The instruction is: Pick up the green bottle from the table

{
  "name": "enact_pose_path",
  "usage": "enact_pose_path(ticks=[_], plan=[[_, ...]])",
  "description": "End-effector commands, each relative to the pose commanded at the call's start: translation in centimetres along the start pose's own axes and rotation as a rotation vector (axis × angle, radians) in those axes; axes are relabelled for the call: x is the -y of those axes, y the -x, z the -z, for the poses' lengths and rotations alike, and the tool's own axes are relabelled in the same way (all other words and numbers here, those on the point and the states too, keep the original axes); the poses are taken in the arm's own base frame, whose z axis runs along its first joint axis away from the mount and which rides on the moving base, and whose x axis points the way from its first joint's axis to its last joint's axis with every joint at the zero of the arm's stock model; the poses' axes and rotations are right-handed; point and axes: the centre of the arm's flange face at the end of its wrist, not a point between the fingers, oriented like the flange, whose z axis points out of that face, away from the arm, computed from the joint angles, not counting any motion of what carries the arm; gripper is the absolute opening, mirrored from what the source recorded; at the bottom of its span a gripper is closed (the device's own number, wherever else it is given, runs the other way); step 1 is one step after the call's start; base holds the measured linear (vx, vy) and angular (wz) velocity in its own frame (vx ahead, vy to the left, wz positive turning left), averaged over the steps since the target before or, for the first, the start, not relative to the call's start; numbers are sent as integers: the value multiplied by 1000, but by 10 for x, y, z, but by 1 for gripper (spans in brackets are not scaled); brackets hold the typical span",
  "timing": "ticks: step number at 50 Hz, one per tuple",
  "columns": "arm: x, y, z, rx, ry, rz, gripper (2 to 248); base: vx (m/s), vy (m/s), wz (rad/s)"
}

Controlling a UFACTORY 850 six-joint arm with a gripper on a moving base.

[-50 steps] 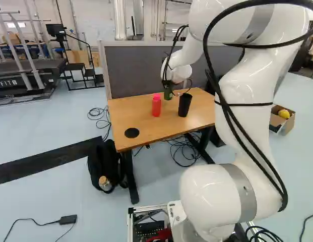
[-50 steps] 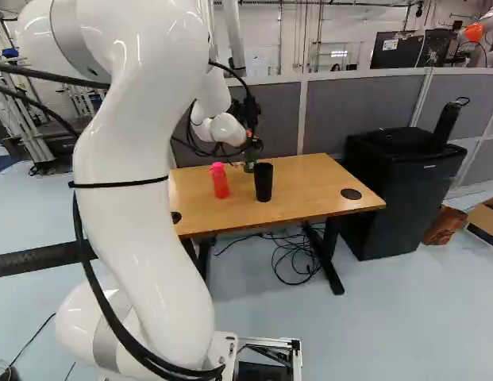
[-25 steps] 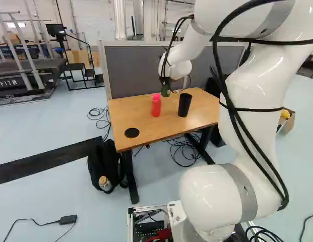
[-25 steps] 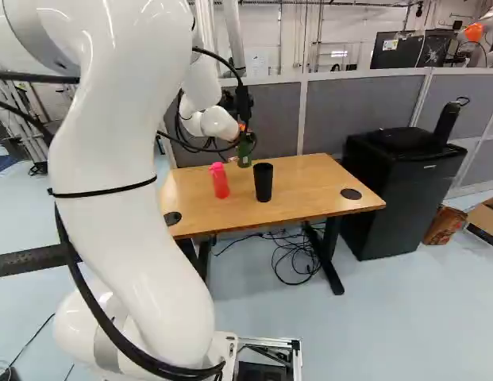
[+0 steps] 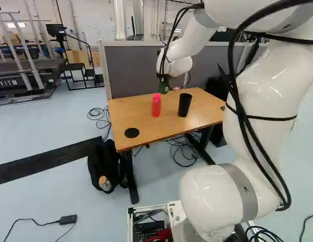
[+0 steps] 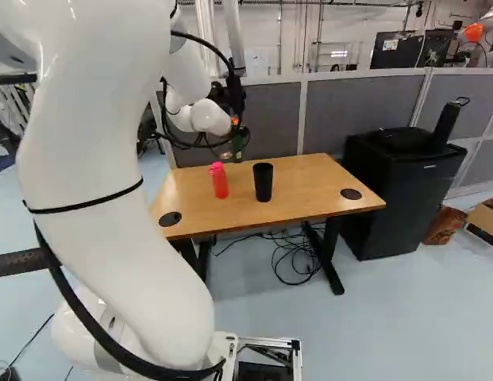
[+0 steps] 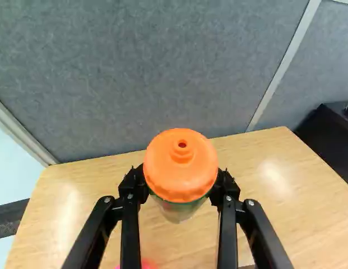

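Observation:
The gripper hangs over the table's back part in the left base view. In the wrist view my gripper is shut on the green bottle, one finger on each side just below its orange cap. The green bottle points down from the gripper in the right base view, raised above the wooden table; its lower body is mostly hidden by the cap in the wrist view.
A pink-red bottle and a black cup stand on the table near the held bottle. A grey partition rises behind. A black cabinet stands beside the table, and another robot is far right.
The arm has raised the gripper, with the green bottle in it, and shifted it slightly left in both base views. The pink-red bottle, the cup and the base have stayed put.

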Motion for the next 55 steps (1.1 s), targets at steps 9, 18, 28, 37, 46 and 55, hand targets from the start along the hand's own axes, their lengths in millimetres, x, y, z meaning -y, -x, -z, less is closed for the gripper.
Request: enact_pose_path(ticks=[9, 18, 28, 37, 46, 55], plan=[[5, -3, 19, -16, -8, 4, 123, 0, 0, 0], [10, -4, 41, -34, -19, 8, 123, 0, 0, 0], [17, -4, 66, -55, -31, 13, 123, 0, 0, 0], [20, -5, 89, -76, -39, 16, 123, 0, 0, 0], [18, -4, 111, -99, -37, 15, 123, 0, 0, 0], [15, 3, 129, -110, -32, 13, 123, 0, 0, 0]])
